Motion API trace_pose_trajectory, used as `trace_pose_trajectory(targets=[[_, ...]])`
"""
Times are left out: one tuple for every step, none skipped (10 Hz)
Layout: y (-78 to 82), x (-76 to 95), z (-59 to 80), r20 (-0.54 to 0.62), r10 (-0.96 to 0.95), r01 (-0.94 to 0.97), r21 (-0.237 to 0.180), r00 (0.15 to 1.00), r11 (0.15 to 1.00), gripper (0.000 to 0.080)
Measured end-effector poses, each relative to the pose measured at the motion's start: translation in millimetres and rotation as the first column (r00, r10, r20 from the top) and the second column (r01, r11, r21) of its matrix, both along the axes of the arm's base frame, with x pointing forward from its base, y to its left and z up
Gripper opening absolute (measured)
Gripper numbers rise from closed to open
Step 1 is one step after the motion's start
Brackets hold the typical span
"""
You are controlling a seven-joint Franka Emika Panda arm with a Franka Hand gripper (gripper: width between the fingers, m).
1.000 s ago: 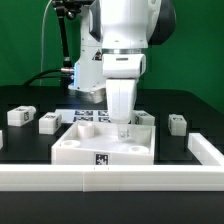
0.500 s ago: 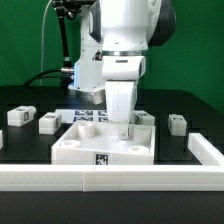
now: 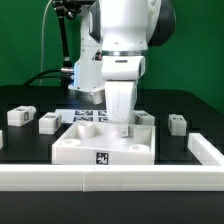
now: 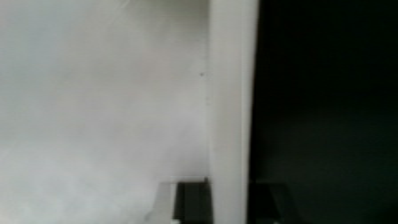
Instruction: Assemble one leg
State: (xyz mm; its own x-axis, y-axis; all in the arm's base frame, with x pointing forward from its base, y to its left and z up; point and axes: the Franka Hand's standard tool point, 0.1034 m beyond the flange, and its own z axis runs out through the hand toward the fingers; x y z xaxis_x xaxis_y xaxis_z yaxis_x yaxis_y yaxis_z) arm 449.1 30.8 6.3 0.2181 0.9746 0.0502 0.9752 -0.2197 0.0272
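- My hand (image 3: 123, 128) hung straight down from the wrist. Its tips were low astride the far wall of the white panel (image 3: 90, 145), on the exterior view's right.
- The fingers stood nearly closed, and held the panel's wall.
- The wrist view gave a blurred white surface (image 4: 107, 100) with dark beside it, and the finger pads on either side of the panel's wall.
- Judgement: this closed grip on the panel's wall suits moving the panel.
- One leg (image 3: 177, 123) lay loose on the bench (image 3: 30, 145) on the exterior view's right, well apart from the panel.
- A second leg (image 3: 19, 115) and a third leg (image 3: 48, 122) lay on that view's left, near each other.
- All three seemed to lie flat, long axes along the bench and tagged faces roughly toward the camera. They were too small to say more.
- The marker board (image 3: 88, 115) lay just behind the panel.
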Motion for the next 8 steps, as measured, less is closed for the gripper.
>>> trace_pose_trajectory(targets=[[0.0,0.0,0.0,0.000,0.000,0.000,0.000,1.000,1.000,0.0057],[0.0,0.0,0.0,0.000,0.000,0.000,0.000,1.000,1.000,0.0057],[0.0,0.0,0.0,0.000,0.000,0.000,0.000,1.000,1.000,0.0057],[0.0,0.0,0.0,0.000,0.000,0.000,0.000,1.000,1.000,0.0058],[-0.3,0.6,0.0,0.000,0.034,-0.034,-0.003,0.999,0.999,0.0058],[-0.1,4.2,0.1,0.000,0.103,-0.103,-0.010,0.995,0.995,0.0058],[2.1,9.8,0.4,0.001,0.148,-0.147,-0.017,0.989,0.989,0.0058],[3.9,13.3,0.3,0.005,0.175,-0.175,-0.021,0.985,0.984,0.0058]])
